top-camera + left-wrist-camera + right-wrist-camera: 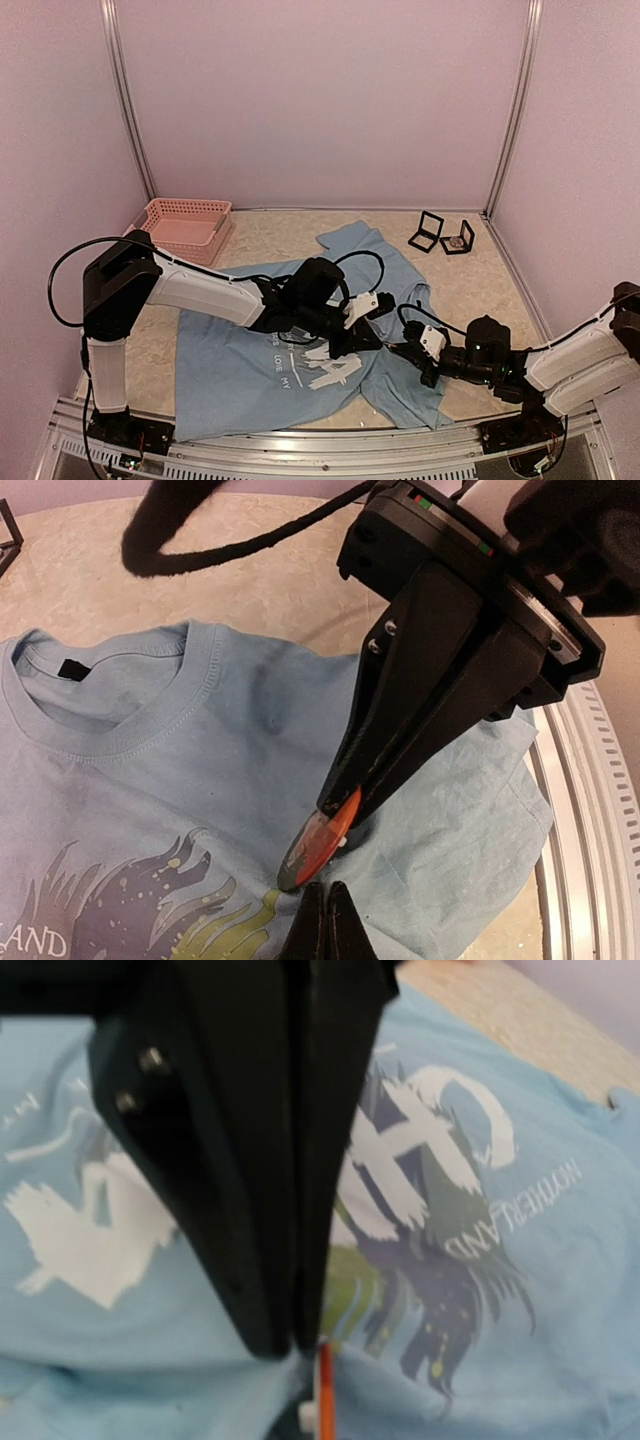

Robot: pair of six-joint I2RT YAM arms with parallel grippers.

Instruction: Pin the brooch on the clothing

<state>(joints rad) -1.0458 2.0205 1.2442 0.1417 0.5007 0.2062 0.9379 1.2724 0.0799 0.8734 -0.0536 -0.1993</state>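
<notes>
Pinched shut, the right gripper (340,805) holds a small round orange-red brooch (318,842) between its 2 black fingertips, and the disc juts out below them. Directly under the brooch lies the light blue short-sleeved T-shirt (200,760), spread print-up on the beige speckled table (300,230). The disc's lower edge sits at the fabric just beside the green and dark brush-stroke graphic. Whether it actually touches the cloth cannot be told.

The left gripper (325,925) is just beside the brooch, facing the right gripper. Its jaws are closed too, with a raised fold of the shirt between them.

In the top view both grippers meet over the shirt's chest, near the white lettering. Well beyond the right gripper, toward the back wall, stand 2 small black open boxes (442,236). Well beyond the left gripper, in the back corner, sits a pink plastic lattice basket (185,225).
</notes>
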